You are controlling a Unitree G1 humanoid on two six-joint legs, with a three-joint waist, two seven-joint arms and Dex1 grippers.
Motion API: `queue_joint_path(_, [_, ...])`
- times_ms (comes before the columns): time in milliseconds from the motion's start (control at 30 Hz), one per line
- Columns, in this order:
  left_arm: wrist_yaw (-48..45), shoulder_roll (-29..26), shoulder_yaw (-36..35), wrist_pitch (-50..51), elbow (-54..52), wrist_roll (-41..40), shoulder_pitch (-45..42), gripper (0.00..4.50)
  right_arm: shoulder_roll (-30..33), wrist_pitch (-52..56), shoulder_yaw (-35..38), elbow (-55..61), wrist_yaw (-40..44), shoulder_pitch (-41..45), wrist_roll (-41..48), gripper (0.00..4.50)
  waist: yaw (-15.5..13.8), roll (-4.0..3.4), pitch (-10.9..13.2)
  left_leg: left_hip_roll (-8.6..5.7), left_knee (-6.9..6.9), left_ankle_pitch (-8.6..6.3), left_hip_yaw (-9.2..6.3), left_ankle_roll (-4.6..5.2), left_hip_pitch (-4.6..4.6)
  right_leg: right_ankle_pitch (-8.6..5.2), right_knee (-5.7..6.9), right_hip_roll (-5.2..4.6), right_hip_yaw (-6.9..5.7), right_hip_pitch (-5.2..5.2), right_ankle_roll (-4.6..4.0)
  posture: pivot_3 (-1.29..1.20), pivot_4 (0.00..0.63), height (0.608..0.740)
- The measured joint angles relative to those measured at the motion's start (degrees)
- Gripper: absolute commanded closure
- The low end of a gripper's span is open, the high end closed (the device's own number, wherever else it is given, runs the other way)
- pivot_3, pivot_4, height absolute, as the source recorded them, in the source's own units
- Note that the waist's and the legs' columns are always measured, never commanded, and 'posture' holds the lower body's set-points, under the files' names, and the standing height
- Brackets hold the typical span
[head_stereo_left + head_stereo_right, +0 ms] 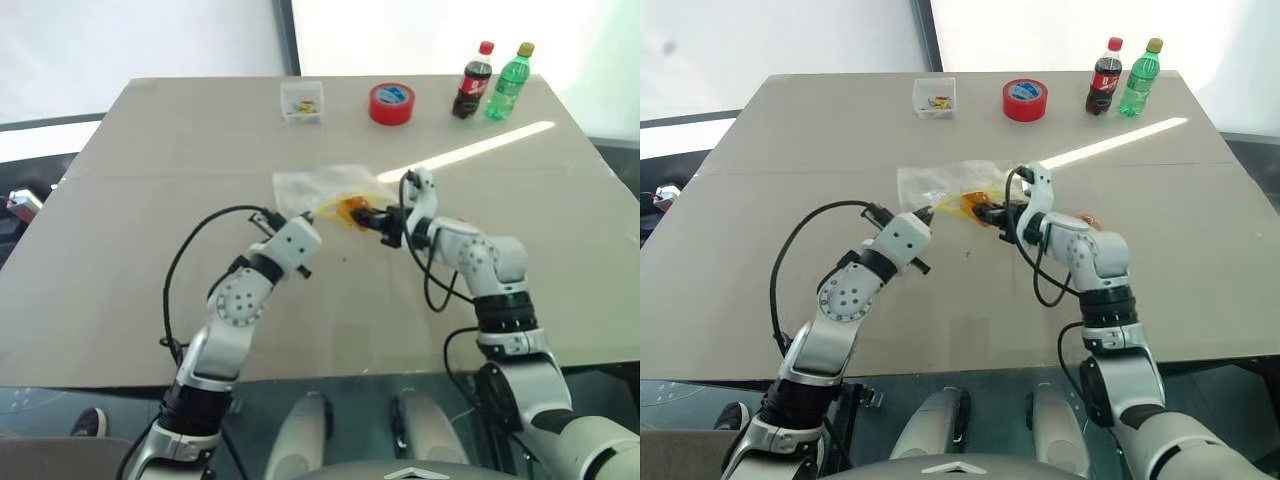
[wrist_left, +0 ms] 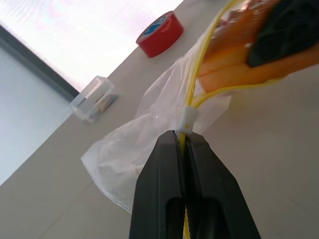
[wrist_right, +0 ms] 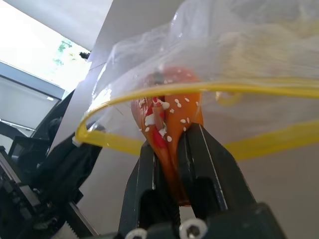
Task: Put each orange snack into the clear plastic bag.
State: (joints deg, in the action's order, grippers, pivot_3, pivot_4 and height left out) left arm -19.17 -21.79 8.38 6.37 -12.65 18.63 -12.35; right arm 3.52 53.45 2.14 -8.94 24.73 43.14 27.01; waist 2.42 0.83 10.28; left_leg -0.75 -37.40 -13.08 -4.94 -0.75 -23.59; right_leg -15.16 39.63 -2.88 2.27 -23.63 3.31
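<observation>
Now R gripper (image 3: 172, 149) pinches orange snack (image 3: 167, 124) at bag (image 2: 144, 149) mouth, L gripper (image 2: 183, 144) clamps seal.

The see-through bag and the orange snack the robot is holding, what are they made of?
The see-through crinkly bag with the yellow seal strip looks like thin soft plastic: it wrinkles, shines, and the table shows through. The glossy orange snack with white specks seems to sit in a shiny printed wrapper, probably plastic film; what is inside cannot be told.
</observation>
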Motion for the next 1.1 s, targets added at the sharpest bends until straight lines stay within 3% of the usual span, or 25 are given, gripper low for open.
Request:
queue_joint_path(433, [-1.98,0.32,1.34,-1.76,1.22,-0.97,-0.5,4.5,-3.46,-9.38,-3.95,-12.85,-2.74,4.87,-7.79,4.49,-0.02,-0.01,0.0,-0.01,0.0,0.0,0.0,0.0,-0.01,0.0,-0.01,0.0,-0.01,-0.01,0.0,0.0,0.15,0.74])
queue_joint_path(600, [-1.96,0.79,1.29,-1.64,2.17,-1.37,-0.9,4.5,-3.53,-10.98,-5.63,-13.61,0.59,4.92,-8.5,4.49,0.06,-0.01,0.01,-0.01,0.01,0.0,0.0,0.0,-0.03,0.0,-0.03,0.0,-0.01,-0.02,0.0,0.0,0.15,0.74])
queue_joint_path(633, [-1.88,0.89,1.22,-1.58,2.21,-1.38,-1.0,4.5,-3.19,-11.07,-6.42,-13.42,1.33,4.92,-8.8,3.56,0.07,-0.01,0.01,-0.01,0.01,0.0,0.0,0.0,-0.02,0.0,-0.03,0.0,-0.01,-0.02,0.0,0.0,0.15,0.74])
queue_joint_path(833, [-1.3,1.56,1.06,-0.59,3.64,-1.86,-1.58,4.5,-1.1,-10.66,-7.85,-9.45,2.62,3.44,-9.64,0.92,-0.14,-0.01,0.01,-0.01,0.0,0.0,-0.03,0.0,-0.04,0.0,-0.02,0.0,-0.05,-0.02,0.0,0.0,0.15,0.74])
queue_joint_path(1000, [-0.8,1.94,1.04,-0.46,4.79,-1.93,-1.95,4.5,3.58,-7.78,-7.61,-0.98,4.88,-0.29,-8.3,0.92,-0.1,-0.01,0.01,-0.01,0.01,0.0,-0.04,0.0,-0.08,0.0,-0.11,-0.01,-0.06,-0.01,0.0,0.0,0.15,0.74])
queue_joint_path(1100, [-0.72,1.82,0.93,-0.56,5.57,-2.08,-2.25,4.5,9.99,-7.56,-8.5,7.68,8.56,-4.32,-7.81,0.92,-0.11,-0.01,0.01,-0.01,0.02,0.0,-0.06,0.0,-0.1,0.0,-0.17,-0.02,-0.09,-0.01,0.0,0.0,0.15,0.74])
